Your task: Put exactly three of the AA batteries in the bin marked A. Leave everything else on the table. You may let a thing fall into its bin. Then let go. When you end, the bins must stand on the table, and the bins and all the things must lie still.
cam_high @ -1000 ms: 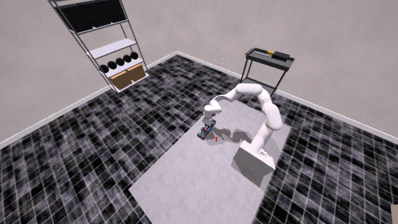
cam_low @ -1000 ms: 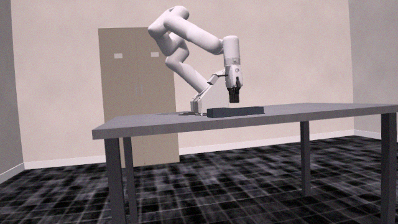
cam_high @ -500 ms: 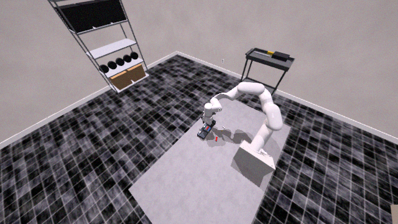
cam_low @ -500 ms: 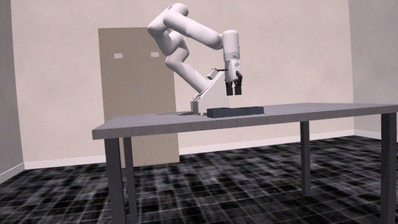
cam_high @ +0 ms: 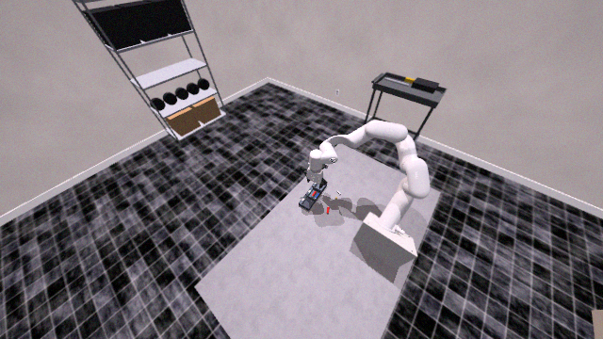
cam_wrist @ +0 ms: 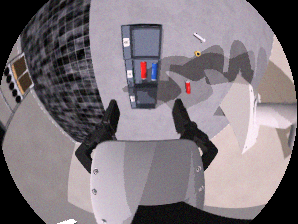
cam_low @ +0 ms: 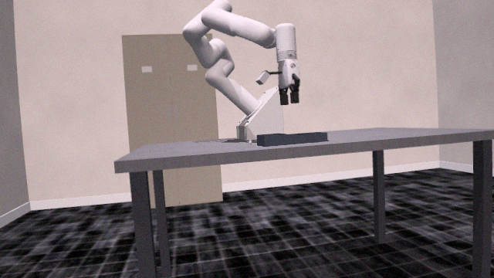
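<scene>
Wrist cam: red AA battery (cam_wrist: 143, 70) lying in bin (cam_wrist: 128, 46).

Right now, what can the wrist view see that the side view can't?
Only the wrist view looks into the bin: a red battery and a blue one inside, another red battery lying on the table. Only the side view shows the table's legs, the door and the claw's height above the bin. Both show the open claw.
</scene>
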You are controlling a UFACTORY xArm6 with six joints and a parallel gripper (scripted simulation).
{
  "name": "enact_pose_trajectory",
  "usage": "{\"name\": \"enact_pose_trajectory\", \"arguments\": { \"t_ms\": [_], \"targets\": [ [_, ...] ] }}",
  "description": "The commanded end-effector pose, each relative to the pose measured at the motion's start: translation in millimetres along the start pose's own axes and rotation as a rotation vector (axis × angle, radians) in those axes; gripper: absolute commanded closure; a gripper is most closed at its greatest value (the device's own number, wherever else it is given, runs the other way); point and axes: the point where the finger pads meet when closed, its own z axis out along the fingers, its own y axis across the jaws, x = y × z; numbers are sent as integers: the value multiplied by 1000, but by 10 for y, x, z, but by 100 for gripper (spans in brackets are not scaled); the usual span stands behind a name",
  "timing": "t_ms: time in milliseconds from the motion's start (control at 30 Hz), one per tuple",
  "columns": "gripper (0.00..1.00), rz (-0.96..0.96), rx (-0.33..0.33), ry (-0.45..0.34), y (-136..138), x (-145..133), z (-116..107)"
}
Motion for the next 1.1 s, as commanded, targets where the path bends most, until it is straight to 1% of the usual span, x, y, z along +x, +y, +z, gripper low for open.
{"name": "enact_pose_trajectory", "arguments": {
  "t_ms": [0, 433, 1067],
  "targets": [
    [0, 1, 3, 0, -9, 4, -155],
    [0, 1, 3, -1, -9, 3, -655],
    [0, 1, 3, -1, -9, 3, -655]
  ]
}}
